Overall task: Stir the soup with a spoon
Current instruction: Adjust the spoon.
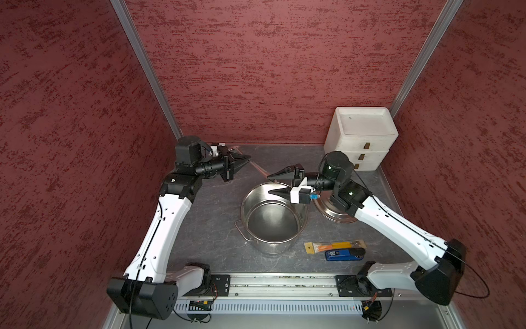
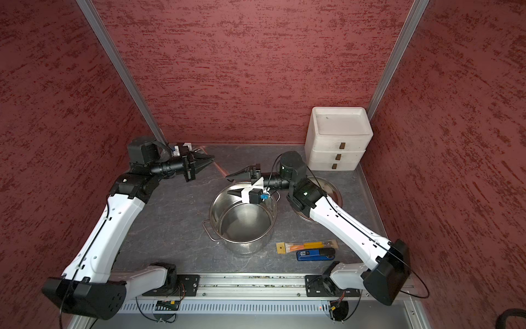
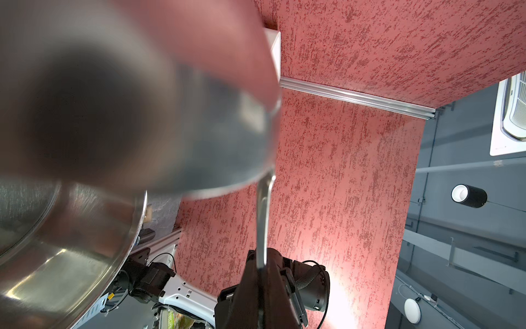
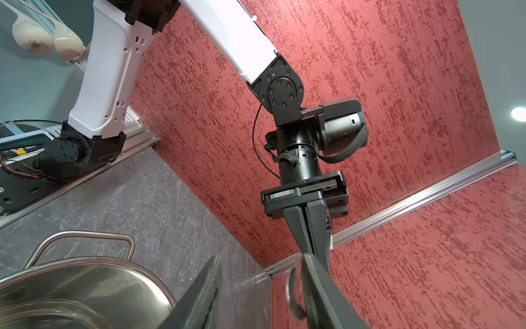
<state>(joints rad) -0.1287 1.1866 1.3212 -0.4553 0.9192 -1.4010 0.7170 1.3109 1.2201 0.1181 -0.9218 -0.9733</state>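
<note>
I have the left gripper (image 1: 247,162) clamped on the ladle (image 3: 262,216), held up behind the pot (image 1: 270,246). The right gripper (image 1: 269,185) is half-open by the handle's end. Stirring hasn't started.

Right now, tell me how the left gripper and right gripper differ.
The left gripper is shut on the spoon; the right gripper is open, fingers apart. The left gripper hangs over the table, clear of the pot; the right gripper reaches over the pot's far rim. Both are black, tips facing each other.
</note>
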